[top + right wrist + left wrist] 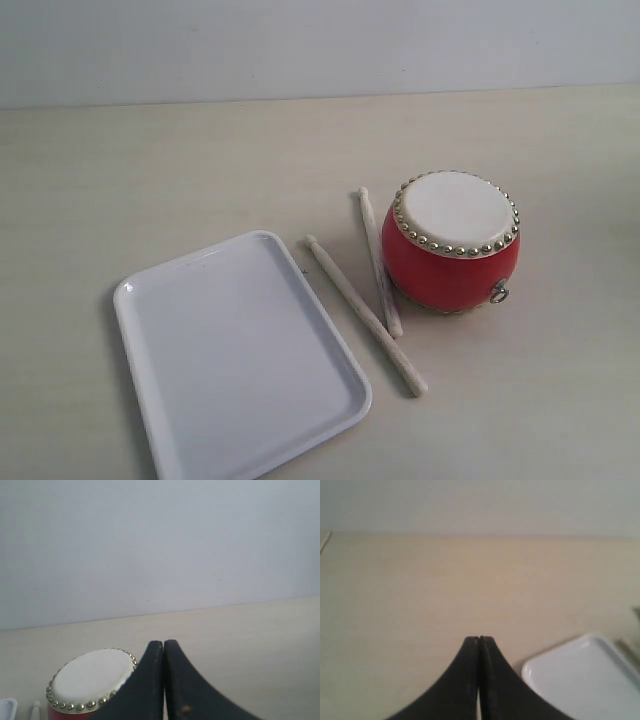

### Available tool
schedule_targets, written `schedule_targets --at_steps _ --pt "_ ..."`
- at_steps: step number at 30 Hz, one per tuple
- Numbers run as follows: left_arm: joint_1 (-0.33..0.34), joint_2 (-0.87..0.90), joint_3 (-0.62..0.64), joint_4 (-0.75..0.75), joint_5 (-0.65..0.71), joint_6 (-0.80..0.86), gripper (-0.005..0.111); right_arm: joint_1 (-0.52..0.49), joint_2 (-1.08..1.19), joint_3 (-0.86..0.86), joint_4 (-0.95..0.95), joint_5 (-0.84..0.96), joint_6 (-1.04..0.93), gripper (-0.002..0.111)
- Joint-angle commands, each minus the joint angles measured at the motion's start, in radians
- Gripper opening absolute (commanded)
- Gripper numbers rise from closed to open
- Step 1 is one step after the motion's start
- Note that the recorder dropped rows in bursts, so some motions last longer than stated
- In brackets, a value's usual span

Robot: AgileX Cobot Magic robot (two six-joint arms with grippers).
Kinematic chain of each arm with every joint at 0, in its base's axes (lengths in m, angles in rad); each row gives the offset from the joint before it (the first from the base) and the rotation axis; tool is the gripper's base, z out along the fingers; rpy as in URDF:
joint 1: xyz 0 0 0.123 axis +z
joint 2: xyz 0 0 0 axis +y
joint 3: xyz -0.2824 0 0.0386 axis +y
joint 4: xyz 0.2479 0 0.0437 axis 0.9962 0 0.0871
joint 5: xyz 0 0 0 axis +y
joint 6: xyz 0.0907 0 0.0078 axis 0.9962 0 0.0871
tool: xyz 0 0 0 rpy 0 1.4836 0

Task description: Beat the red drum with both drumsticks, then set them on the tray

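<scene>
The red drum (455, 243) stands upright on the table at the right, its cream head ringed by brass studs. Two pale drumsticks lie side by side just left of it: a longer one (362, 313) and a shorter one (379, 262) nearest the drum. The white tray (237, 355) lies empty at the lower left. Neither arm shows in the exterior view. My left gripper (479, 639) is shut on nothing, with a tray corner (580, 675) beside it. My right gripper (163, 643) is shut on nothing too, with the drum (90, 680) just behind its fingers.
The pale wooden table (150, 170) meets a plain grey-white wall (320, 45) at the back. A tip of a drumstick (35, 709) and a tray corner (7, 706) show at the edge of the right wrist view.
</scene>
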Motion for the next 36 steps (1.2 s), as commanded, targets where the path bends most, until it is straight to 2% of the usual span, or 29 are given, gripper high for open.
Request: schedule_targets --at_steps 1,5,10,17,19,24,31,36 --pt "0.000 0.127 -0.049 -0.009 0.153 0.050 0.000 -0.006 -0.006 0.004 -0.008 -0.005 -0.006 0.000" --pt "0.000 0.182 -0.049 -0.079 0.137 0.050 0.000 -0.006 -0.006 0.004 -0.008 -0.007 -0.004 0.000" --pt "0.000 0.218 -0.049 -0.246 0.079 0.090 0.000 -0.006 -0.006 0.004 0.163 -0.018 0.147 0.000" --pt "-0.009 0.341 -0.049 -0.582 0.111 0.335 0.000 -0.006 -0.006 0.004 0.134 -0.025 0.149 0.000" --pt "-0.028 0.386 -0.049 -0.625 0.118 0.349 0.000 -0.006 -0.006 0.004 0.092 -0.025 0.149 0.000" --pt "-0.136 0.493 -0.049 -0.645 0.086 0.255 0.000 -0.006 -0.006 0.004 0.035 -0.025 0.149 0.000" --pt "-0.347 0.627 -0.049 -0.666 -0.113 0.130 0.000 -0.006 -0.006 0.004 0.035 -0.025 0.149 0.000" --pt "-0.431 0.716 -0.067 -0.683 -0.182 0.089 0.000 -0.006 -0.006 0.004 0.037 -0.025 0.149 0.000"
